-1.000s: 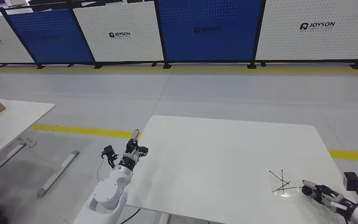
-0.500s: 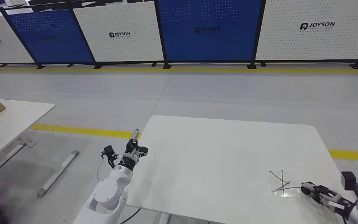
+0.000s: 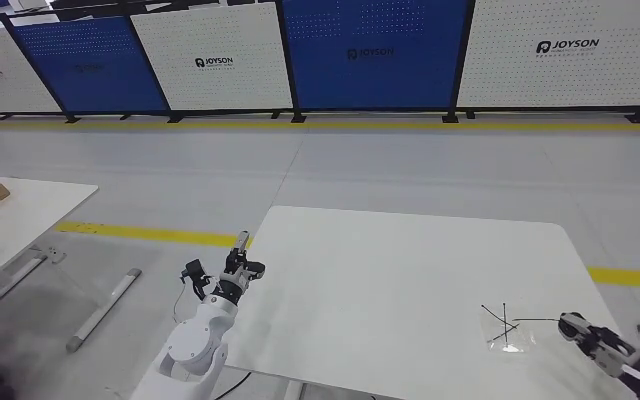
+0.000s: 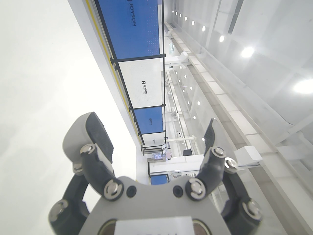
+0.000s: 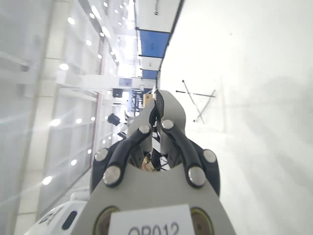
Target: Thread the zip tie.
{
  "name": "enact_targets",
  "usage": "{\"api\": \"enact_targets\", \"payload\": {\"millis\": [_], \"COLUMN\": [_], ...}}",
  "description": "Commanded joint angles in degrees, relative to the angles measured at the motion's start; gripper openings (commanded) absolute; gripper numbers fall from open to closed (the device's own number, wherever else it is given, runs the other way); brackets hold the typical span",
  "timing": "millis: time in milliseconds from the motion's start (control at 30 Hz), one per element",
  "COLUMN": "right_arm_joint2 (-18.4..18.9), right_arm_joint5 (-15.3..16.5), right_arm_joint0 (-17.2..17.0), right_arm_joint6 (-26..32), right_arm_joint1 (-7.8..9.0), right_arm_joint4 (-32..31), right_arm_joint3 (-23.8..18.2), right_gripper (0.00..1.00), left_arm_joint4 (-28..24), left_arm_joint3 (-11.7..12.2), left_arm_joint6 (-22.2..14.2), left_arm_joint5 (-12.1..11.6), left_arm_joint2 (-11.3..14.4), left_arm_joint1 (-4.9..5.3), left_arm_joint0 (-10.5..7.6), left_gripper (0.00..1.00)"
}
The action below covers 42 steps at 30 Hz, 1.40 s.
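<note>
Several thin black zip ties (image 3: 503, 322) lie crossed on the white table (image 3: 400, 280) near its front right corner. They look to rest on a clear plastic sheet (image 3: 512, 342). My right gripper (image 3: 568, 322) is just right of the pile and shut on one zip tie (image 3: 540, 320), which stretches from its fingertips back to the pile. In the right wrist view the shut gripper (image 5: 156, 99) has that tie (image 5: 195, 94) beside its tip and the crossed ties (image 5: 199, 110) beyond. My left gripper (image 3: 240, 245) stands open and holds nothing at the table's left edge (image 4: 152, 123).
The right gripper works close to the table's right and front edges. Bare tabletop spans the middle and the back. Another white table (image 3: 40, 205) stands at the far left, and blue and white partition panels (image 3: 370, 55) line the back of the floor.
The right gripper has closed and risen a little, drawing one zip tie with it. The left arm has not moved.
</note>
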State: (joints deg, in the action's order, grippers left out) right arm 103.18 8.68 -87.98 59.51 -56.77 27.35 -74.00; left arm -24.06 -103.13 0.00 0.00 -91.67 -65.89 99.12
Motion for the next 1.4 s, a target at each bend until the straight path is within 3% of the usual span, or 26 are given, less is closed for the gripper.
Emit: {"api": "enact_targets", "payload": {"millis": [0,400,433,567,700,833,1267,1367], "right_arm_joint2": [-0.01,-0.01,-0.03,-0.3,-1.35,-3.25,-3.25,-3.95], "right_arm_joint5": [-0.17,-0.17,0.41,4.41,10.8,10.8,10.8,10.8], "right_arm_joint0": [-0.01,-0.01,-0.17,-4.41,-11.41,-14.59,-14.59,-14.32], "right_arm_joint6": [0.45,0.45,-1.59,-5.62,-17.61,-23.26,-23.26,-26.99], "right_arm_joint1": [0.01,0.01,-0.09,-0.91,-2.39,-3.16,-3.16,-3.53], "right_arm_joint4": [0.49,0.49,0.27,4.85,7.62,5.04,5.04,5.21], "right_arm_joint3": [0.11,0.11,-0.39,-5.49,-14.85,-21.54,-21.54,-22.25], "right_gripper": [0.0,0.0,0.0,0.0,0.0,0.0,0.0,0.0], "left_arm_joint4": [0.0,0.0,0.0,0.0,0.0,0.0,0.0,0.0], "left_arm_joint3": [0.0,0.0,0.0,0.0,0.0,0.0,0.0,0.0], "left_arm_joint6": [0.0,0.0,0.0,0.0,0.0,0.0,0.0,0.0], "left_arm_joint5": [0.0,0.0,0.0,0.0,0.0,0.0,0.0,0.0], "left_arm_joint2": [0.0,0.0,0.0,0.0,0.0,0.0,0.0,0.0], "left_arm_joint1": [0.0,0.0,0.0,0.0,0.0,0.0,0.0,0.0], "left_arm_joint0": [0.0,0.0,0.0,0.0,0.0,0.0,0.0,0.0], "left_gripper": [1.0,1.0,1.0,1.0,1.0,1.0,1.0,1.0]}}
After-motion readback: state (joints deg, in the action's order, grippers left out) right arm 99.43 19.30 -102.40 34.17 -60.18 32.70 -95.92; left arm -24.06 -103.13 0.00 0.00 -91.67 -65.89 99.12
